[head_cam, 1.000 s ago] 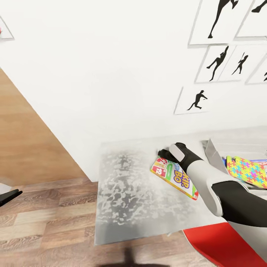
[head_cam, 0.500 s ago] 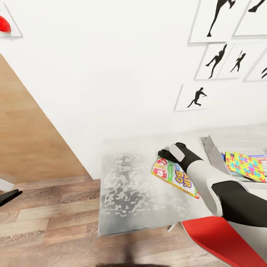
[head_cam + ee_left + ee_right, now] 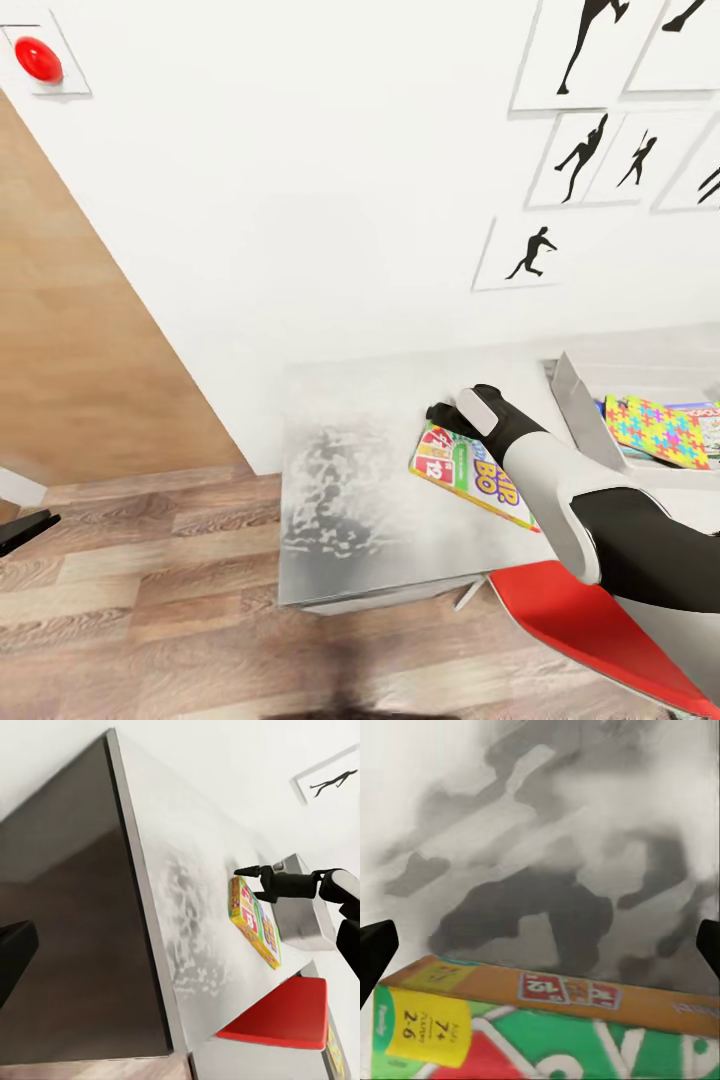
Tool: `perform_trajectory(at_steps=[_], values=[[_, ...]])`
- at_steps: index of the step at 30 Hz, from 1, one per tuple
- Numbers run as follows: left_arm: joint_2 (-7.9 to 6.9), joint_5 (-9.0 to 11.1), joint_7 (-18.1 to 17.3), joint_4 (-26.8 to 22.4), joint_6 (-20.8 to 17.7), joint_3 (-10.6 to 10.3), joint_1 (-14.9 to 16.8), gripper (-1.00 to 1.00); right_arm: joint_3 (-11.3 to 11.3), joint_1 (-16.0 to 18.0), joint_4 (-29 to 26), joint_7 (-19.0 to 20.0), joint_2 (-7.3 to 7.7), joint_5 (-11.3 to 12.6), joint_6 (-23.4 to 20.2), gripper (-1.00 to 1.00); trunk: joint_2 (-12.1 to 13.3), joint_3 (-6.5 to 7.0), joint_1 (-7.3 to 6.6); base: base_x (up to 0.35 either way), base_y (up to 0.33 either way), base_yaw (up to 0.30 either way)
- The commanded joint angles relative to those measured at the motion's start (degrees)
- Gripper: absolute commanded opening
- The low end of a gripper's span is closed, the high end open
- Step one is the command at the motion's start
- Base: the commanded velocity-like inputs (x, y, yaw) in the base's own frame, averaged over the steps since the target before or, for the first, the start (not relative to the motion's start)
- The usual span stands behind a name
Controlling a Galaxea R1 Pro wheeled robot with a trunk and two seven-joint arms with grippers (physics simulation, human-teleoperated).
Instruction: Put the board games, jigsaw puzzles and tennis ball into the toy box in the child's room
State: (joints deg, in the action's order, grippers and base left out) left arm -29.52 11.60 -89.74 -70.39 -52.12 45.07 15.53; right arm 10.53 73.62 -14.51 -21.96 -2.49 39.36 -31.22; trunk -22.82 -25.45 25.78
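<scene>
The SKIP BO board game (image 3: 473,474) lies flat on the white worktop (image 3: 350,420) at centre frame in the head view. The right gripper (image 3: 447,414) hangs over the box's far end, its fingers (image 3: 376,949) spread wide and gripping nothing. At right, the grey toy box (image 3: 577,410) holds a jigsaw puzzle (image 3: 655,431). The left gripper (image 3: 25,529) sits at the left edge; whether it is spread I cannot tell.

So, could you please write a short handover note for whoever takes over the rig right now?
Right gripper: open, hovering over the far end of the SKIP BO game, fingers either side, not gripping.
Left gripper: off to the side above the floor; state unclear.
SKIP BO lies flat on the table, beside the toy box.
Done: a jigsaw puzzle is in the toy box.
Left: grasp SKIP BO and box it; some other toys unseen.
</scene>
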Motion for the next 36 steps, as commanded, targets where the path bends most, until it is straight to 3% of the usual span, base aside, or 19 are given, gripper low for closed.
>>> perform_trajectory(at_steps=[1,22,36], values=[[-0.01,-0.08,-0.27,-0.01,-0.61,0.01,0.03,1.00,0.46,0.03,-0.08,-0.44,0.03,0.63,-0.21,1.00,-0.10,-0.09,0.01,-0.224,0.006,0.000],[-0.01,-0.08,-0.27,-0.01,-0.61,0.01,0.03,1.00,0.46,0.03,-0.09,-0.44,0.03,0.63,-0.25,1.00,-0.10,-0.09,0.01,-0.202,0.101,0.000],[-0.01,-0.08,-0.27,-0.01,-0.61,0.01,0.03,1.00,0.37,0.03,-0.17,-0.36,0.10,0.63,-0.25,1.00,-0.10,-0.09,0.01,-0.084,0.043,0.000]])
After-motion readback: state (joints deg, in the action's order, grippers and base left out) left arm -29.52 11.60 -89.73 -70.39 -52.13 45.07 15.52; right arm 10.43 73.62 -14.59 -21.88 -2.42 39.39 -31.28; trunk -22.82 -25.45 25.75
